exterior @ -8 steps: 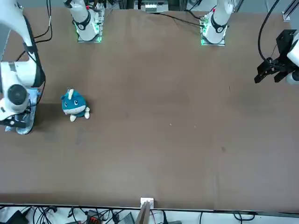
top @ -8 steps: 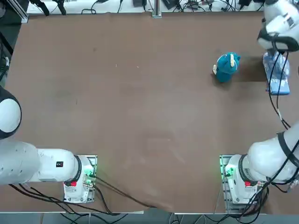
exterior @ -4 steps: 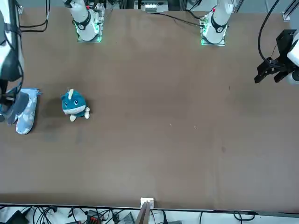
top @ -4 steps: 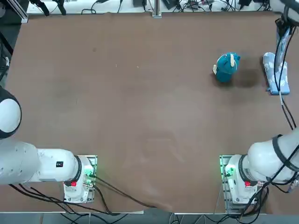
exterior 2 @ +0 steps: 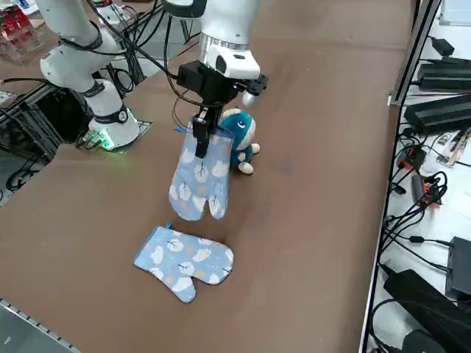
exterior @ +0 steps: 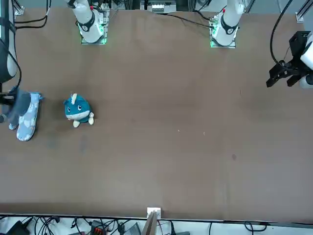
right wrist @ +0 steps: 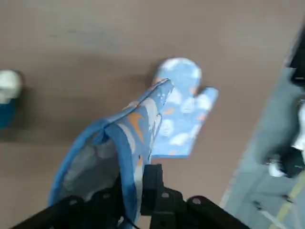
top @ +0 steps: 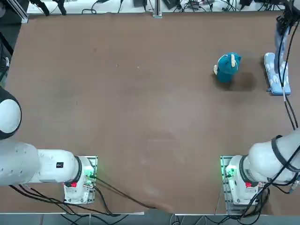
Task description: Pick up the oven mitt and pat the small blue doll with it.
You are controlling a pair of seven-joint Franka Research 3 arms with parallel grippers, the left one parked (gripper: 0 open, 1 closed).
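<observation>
While 1 oven mitt (exterior 2: pixel 199 180) is held raised, pinched between 2 fingers of the right gripper (exterior 2: pixel 201 150), patting the doll (exterior 2: pixel 241 137) requires it be carried over.

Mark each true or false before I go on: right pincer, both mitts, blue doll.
1. The right pincer is shut on one mitt near its cuff. True.
2. The held mitt lies flat on the table. False: it hangs above the table from the pincer.
3. The other mitt rests on the table. True.
4. The blue doll is covered by the held mitt. False: the top view shows it uncovered, with a gap between them.
</observation>
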